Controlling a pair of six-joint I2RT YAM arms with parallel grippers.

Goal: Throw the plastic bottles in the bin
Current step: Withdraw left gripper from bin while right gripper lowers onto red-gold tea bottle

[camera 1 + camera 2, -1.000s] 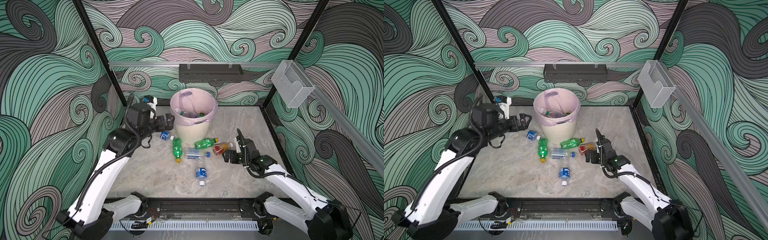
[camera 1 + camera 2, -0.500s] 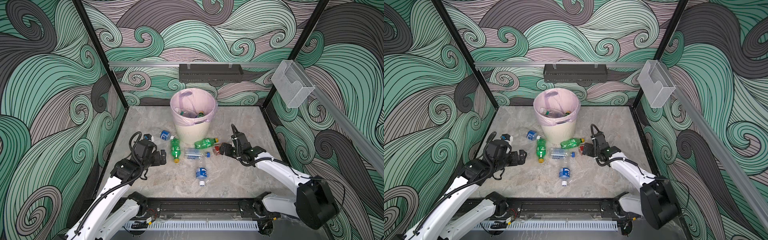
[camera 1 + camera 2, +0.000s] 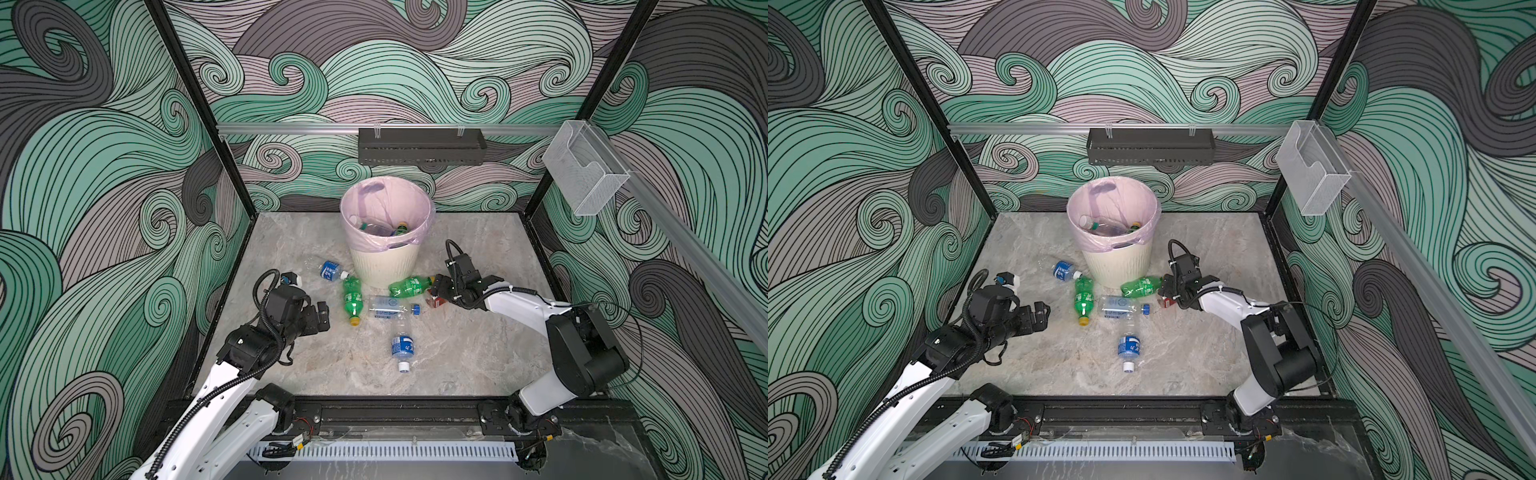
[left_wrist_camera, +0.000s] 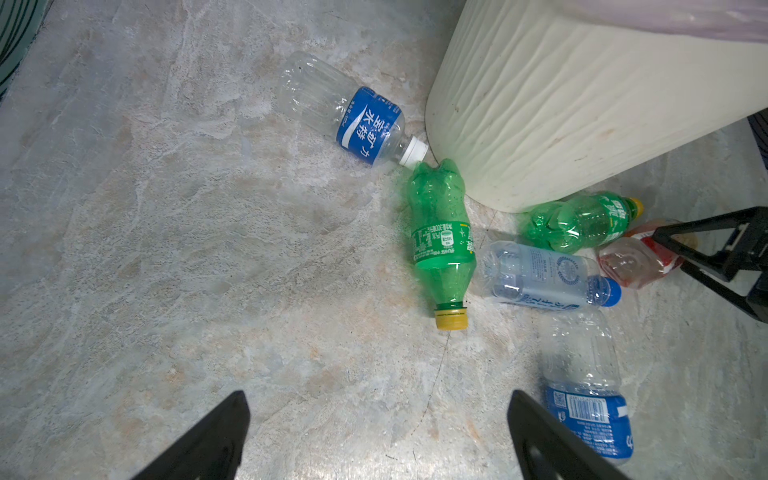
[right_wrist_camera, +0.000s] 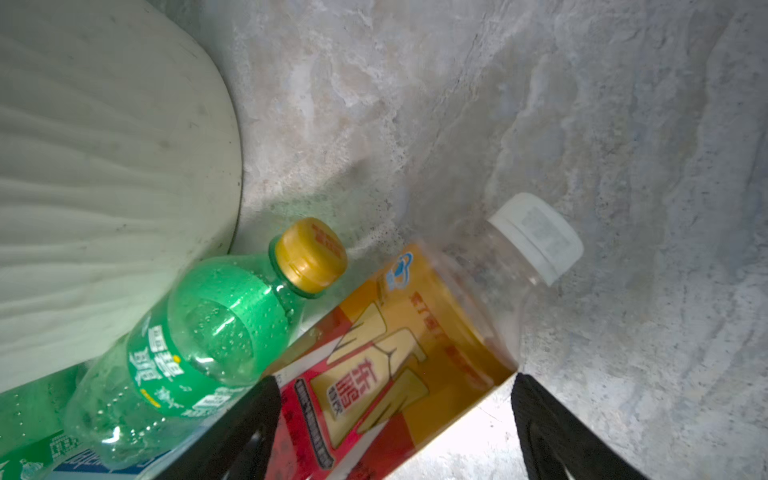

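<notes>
In both top views the bin (image 3: 384, 270) holds some bottles, and six plastic bottles (image 3: 352, 297) lie on the marble table (image 3: 457, 353) before it.

Left wrist view: the left gripper (image 4: 376, 397) hangs spread wide above bare table.

Right wrist view: the right gripper (image 5: 390, 380) brackets the red-labelled bottle (image 5: 415, 311), which lies beside a green bottle (image 5: 199, 332). Pinching or not, I cannot tell.

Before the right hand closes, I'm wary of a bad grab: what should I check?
1. The red-labelled bottle lies between the fingers of the right hand: ok.
2. The green bottle beside it lies outside those fingers: ok, though close.
3. Firm contact on both sides: cannot tell.
4. The left hand is open, empty and well apart: ok.
5. The bin is upright with room inside: ok.
</notes>
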